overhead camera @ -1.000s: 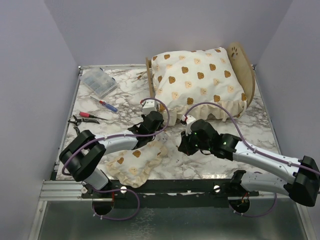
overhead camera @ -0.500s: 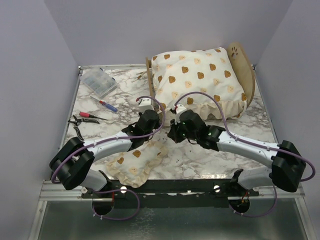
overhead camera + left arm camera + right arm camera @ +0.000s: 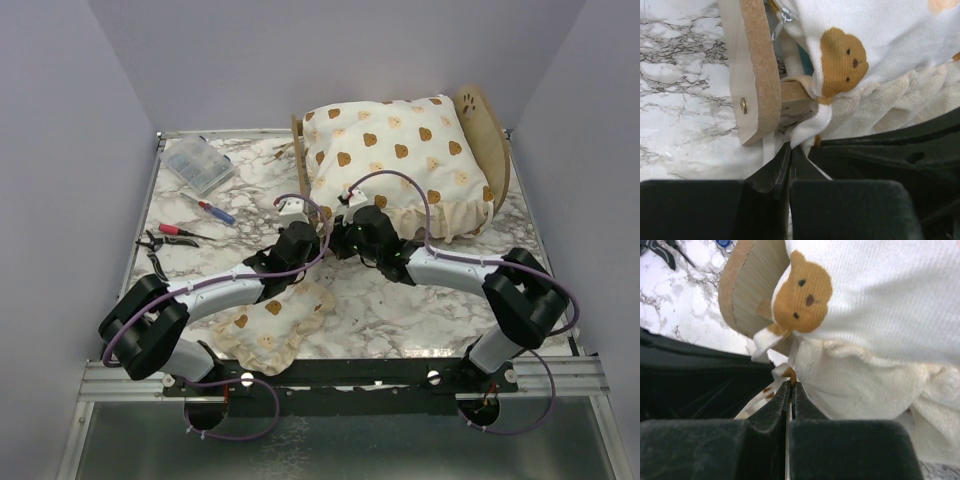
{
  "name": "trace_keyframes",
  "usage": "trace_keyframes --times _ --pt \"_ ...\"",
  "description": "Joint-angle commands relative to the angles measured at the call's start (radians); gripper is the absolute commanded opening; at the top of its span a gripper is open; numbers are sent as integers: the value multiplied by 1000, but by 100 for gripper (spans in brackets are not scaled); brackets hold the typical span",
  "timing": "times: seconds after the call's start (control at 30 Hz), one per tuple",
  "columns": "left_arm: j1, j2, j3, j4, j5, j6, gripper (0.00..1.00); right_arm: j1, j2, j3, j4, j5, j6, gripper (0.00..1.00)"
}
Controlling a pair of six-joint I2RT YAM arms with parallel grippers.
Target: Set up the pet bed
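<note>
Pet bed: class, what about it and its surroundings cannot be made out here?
Top view: the pet bed's base is hidden under the cushion.
Top view: the wrists cover the left fingers and right fingers, each pair shut on a tie.
Wrist views: frame edges cut off the bed beyond one end board.
Top view: the plastic box's contents are too small.

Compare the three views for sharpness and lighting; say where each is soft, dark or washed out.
Top view: even light, sharp throughout, soft shadows on the table. Left wrist view: left gripper dark and blurred, bed footboard and cushion crisp. Right wrist view: right gripper blurred, cushion very bright.
</note>
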Motion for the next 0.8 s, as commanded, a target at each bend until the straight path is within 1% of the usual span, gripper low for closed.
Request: trace_keyframes --times 0.0,0.17,0.37,0.43,0.5,0.53,0.6,0.67,0.77 --pt "0 -40 -21 -46 39 -17 0 -18 57 7 162 -25 4 1" --pt "2 -68 -28 -68 55 -15 0 -23 112 12 232 -100 -34 1" --pt "3 -80 -26 -84 95 3 0 -25 170 -7 347 -179 -117 1" --pt "4 -81 -26 -86 105 6 2 -29 187 -6 374 -211 -129 1" --pt "5 -79 -21 -92 112 9 6 -31 196 -20 432 -255 -134 1" --pt "5 -77 -19 -99 113 11 9 -33 197 -31 465 -274 -162 1" --pt "5 -74 -14 -115 114 15 14 -32 204 -39 512 -311 -146 1" --pt "6 -77 -12 -125 114 16 23 -32 215 -40 541 -352 -173 1" --pt "8 -96 -13 -135 120 21 31 -33 236 -34 550 -377 -195 1"
